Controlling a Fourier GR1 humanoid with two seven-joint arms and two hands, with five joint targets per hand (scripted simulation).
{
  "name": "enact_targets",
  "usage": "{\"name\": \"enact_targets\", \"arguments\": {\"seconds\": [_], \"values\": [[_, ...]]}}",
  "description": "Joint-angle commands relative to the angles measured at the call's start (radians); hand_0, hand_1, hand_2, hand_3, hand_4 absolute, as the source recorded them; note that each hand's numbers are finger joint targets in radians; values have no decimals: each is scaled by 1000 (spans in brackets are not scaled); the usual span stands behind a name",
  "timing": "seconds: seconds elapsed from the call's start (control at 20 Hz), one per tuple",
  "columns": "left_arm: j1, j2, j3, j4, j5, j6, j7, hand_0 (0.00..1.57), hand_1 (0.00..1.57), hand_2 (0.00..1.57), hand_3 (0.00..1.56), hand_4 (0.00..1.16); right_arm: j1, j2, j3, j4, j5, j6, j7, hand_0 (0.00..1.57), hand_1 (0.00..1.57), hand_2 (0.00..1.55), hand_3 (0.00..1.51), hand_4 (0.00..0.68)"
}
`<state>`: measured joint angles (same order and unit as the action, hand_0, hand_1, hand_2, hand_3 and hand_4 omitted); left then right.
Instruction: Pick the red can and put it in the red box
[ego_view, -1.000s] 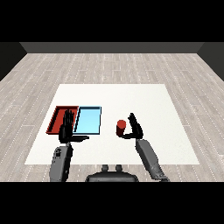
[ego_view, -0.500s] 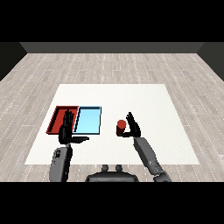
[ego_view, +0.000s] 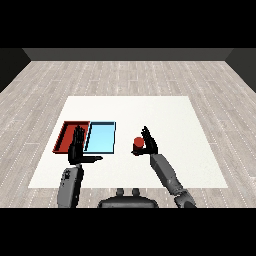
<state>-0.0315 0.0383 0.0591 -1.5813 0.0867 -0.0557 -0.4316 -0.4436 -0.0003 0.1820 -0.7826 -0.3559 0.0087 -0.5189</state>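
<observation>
The red can (ego_view: 138, 143) stands on the white table (ego_view: 165, 112), to the right of the two trays. My right hand (ego_view: 150, 145) is against the can's right side. Its thumb is curled across the can's front and its fingers are still open, reaching up past the can's right side. The red tray (ego_view: 63, 138) lies at the left, with the light blue tray (ego_view: 101, 138) touching its right side. My left hand (ego_view: 76, 150) hovers open over the red tray's near right corner, fingers straight and thumb pointing right.
Both trays hold nothing. The light blue tray lies between the can and the red tray. Bare white tabletop spreads behind and to the right of the can, and grey wood floor surrounds the table.
My right hand has moved in from the right and its thumb has come across the red can's front, but its fingers are still open. The left hand has barely moved.
</observation>
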Motion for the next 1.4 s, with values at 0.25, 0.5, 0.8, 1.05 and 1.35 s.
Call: {"name": "enact_targets", "arguments": {"seconds": [0.25,0.5,0.8,1.05,1.35], "values": [[31,17,16,-83,21,1,42,0,0,0,0,0,-93,0,-4,137,-58,32,-26,0,0,0,0,0],[41,28,18,-67,40,-35,32,0,0,0,0,0,-114,0,204,139,-187,-115,-51,0,0,0,0,0],[57,2,-10,-118,11,10,75,0,0,0,0,0,-153,0,222,200,-268,-246,-71,510,510,670,430,0],[-17,16,17,-27,12,5,46,0,0,0,0,0,-203,0,256,261,-266,-355,-85,1452,1452,1456,1418,612],[32,9,8,-9,1,-10,-16,0,0,0,0,0,-111,0,237,112,-142,-385,-22,1451,1451,1441,1396,594]]}}
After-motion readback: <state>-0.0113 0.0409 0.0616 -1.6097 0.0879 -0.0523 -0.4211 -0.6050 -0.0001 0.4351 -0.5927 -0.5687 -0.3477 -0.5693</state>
